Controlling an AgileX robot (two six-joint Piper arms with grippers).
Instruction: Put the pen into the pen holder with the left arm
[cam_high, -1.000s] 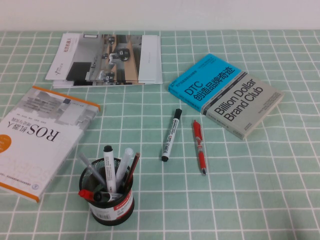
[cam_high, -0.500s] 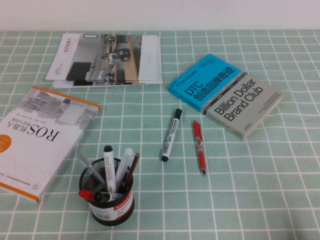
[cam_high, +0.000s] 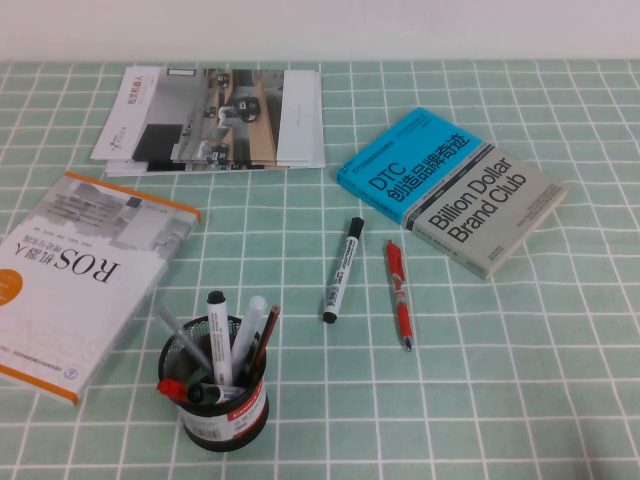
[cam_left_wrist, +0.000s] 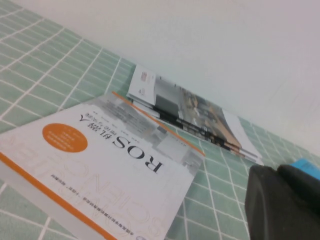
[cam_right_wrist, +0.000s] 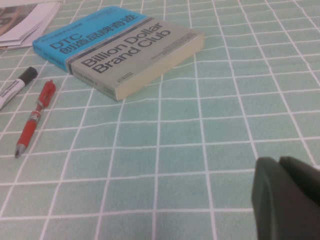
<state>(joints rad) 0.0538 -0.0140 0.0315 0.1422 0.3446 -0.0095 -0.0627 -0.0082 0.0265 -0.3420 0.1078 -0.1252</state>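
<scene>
The pen (cam_high: 341, 270) lies flat on the green checked cloth beside a red pen (cam_high: 399, 292), free to grasp, near the pen holder (cam_high: 215, 385); the left gripper (cam_left_wrist: 285, 202) and right gripper (cam_right_wrist: 287, 197) hover above the table, jaws ordered closed.

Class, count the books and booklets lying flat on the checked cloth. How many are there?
3. The ROS book lies at the left edge, the brochure at the far left, and the Billion Dollar Brand Club book at the right. The brochure may be several stacked sheets.
</scene>
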